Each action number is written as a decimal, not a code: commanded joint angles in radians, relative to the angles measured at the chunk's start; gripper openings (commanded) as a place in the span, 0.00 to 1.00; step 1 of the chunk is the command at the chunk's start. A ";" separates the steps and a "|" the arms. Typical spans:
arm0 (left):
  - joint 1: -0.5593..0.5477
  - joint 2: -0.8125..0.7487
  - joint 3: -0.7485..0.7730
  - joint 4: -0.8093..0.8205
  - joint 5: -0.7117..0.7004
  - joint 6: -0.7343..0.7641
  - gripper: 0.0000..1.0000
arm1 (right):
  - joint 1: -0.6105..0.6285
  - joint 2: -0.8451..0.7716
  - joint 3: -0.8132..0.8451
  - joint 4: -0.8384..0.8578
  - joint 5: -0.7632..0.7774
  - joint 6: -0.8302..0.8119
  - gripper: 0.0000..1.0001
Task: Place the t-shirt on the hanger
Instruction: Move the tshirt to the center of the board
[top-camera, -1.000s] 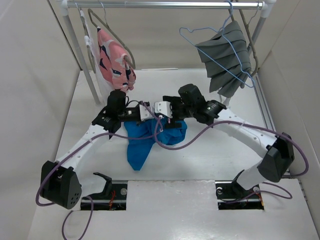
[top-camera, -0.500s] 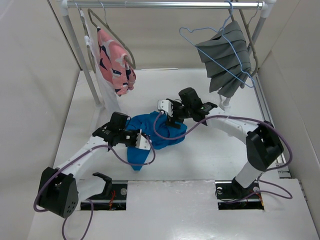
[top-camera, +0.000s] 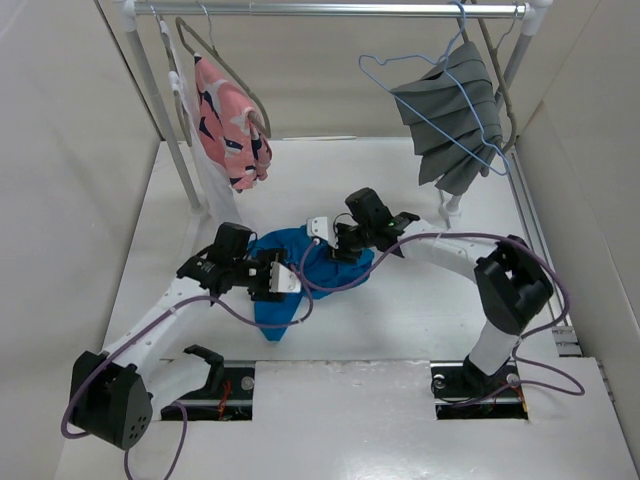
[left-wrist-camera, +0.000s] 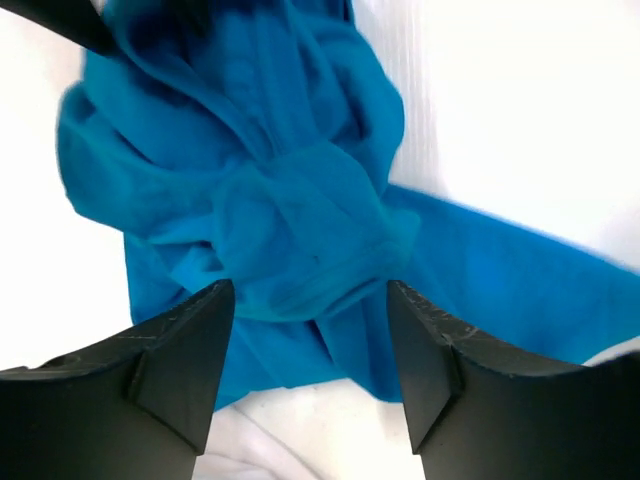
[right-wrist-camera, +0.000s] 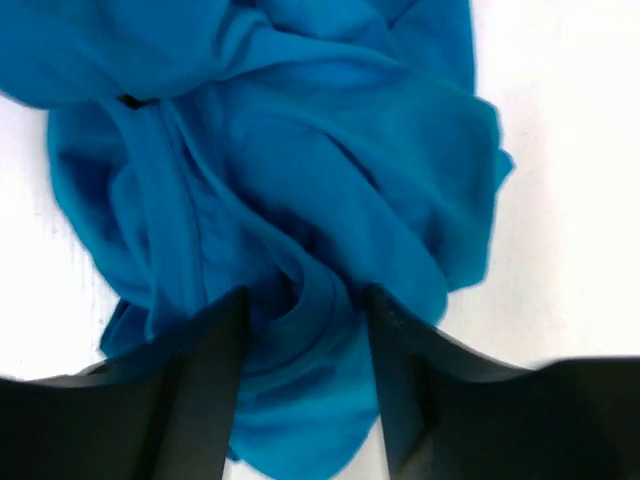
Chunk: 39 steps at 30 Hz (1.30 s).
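The bright blue t-shirt (top-camera: 275, 305) lies crumpled in the middle of the table (top-camera: 420, 320). My left gripper (top-camera: 283, 280) hovers at its left side, open; in the left wrist view the t-shirt (left-wrist-camera: 290, 200) lies just past the left gripper (left-wrist-camera: 310, 295), with mostly blue cloth showing between the fingers. My right gripper (top-camera: 325, 240) is down on the garment's far side. In the right wrist view a raised fold of the t-shirt (right-wrist-camera: 300, 150) stands between the half-closed fingers of the right gripper (right-wrist-camera: 305, 300). The light-blue wire hanger (top-camera: 372, 72) hangs on the rail at the back right.
A rail (top-camera: 330, 9) spans the back on white posts (top-camera: 165, 110). A pink patterned garment (top-camera: 230, 125) hangs at its left on a grey-brown hanger, a pleated grey cloth (top-camera: 455, 110) at its right. Walls close in both sides.
The left gripper let go of the t-shirt, opened and dropped low to the left. The t-shirt fell to the table. The right gripper came down and narrowed around a fold.
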 joint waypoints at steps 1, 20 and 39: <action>-0.003 -0.001 0.095 -0.049 0.114 -0.097 0.59 | 0.008 0.058 0.063 0.020 0.015 0.004 0.47; -0.023 0.187 0.181 0.094 0.263 -0.240 0.81 | 0.036 -0.263 0.161 -0.166 0.190 0.022 0.00; -0.052 0.207 0.238 0.470 0.033 -0.803 0.79 | 0.047 -0.231 0.373 -0.254 0.233 0.004 0.00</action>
